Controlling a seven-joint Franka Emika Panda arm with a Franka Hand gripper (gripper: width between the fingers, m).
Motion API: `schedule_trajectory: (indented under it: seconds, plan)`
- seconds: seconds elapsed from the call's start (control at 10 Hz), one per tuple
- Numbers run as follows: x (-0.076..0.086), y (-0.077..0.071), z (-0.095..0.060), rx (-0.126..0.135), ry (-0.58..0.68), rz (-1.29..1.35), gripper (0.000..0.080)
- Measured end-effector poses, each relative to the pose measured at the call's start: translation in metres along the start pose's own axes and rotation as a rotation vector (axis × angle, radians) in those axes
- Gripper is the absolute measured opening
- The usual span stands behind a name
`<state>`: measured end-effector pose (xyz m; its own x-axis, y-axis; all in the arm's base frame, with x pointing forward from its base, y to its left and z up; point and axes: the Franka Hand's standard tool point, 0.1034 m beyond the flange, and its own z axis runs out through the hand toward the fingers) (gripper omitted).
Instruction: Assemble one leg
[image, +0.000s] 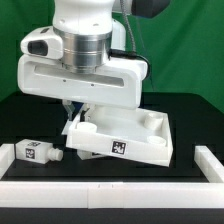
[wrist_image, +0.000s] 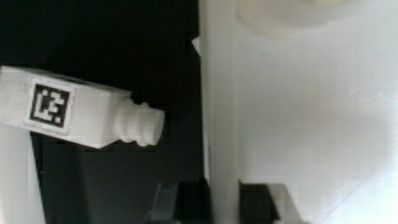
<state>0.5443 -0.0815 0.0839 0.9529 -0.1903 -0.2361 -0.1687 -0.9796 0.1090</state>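
Gripper (wrist_image: 221, 198) nearly closed, tabletop (wrist_image: 302, 110) wall apparently pinched betw. fingers. Leg (wrist_image: 80, 108) lying on bench (image: 190, 112) beside tabletop, ungrasped. Step judged: tabletop positioning. Next: lower tabletop into frame's corner, release, then leg pickup.

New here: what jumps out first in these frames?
The big white tabletop hangs askew above the table in the exterior view, with the gripper down at its edge under the arm's bulky wrist. One tagged leg lies on its side toward the exterior view's left, apart from the tabletop.
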Motion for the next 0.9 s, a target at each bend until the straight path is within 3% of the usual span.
schedule_trajectory:
  seconds: [0.1, 0.2, 0.4, 0.5, 0.6, 0.7, 0.9]
  plan:
    - [0.0, -0.001, 0.001, -0.001, -0.002, -0.001, 0.0054]
    - [0.002, -0.011, 0.004, -0.005, -0.006, 0.027, 0.0054]
    - [0.019, -0.043, 0.009, -0.013, 0.002, 0.02, 0.0054]
    - [0.022, -0.057, 0.015, -0.015, 0.011, 0.022, 0.0054]
    - [0.02, -0.067, 0.021, -0.035, 0.013, 0.013, 0.0054]
    - [0.02, -0.067, 0.021, -0.061, 0.016, -0.006, 0.0055]
    - [0.02, -0.064, 0.024, -0.069, 0.037, -0.054, 0.0055]
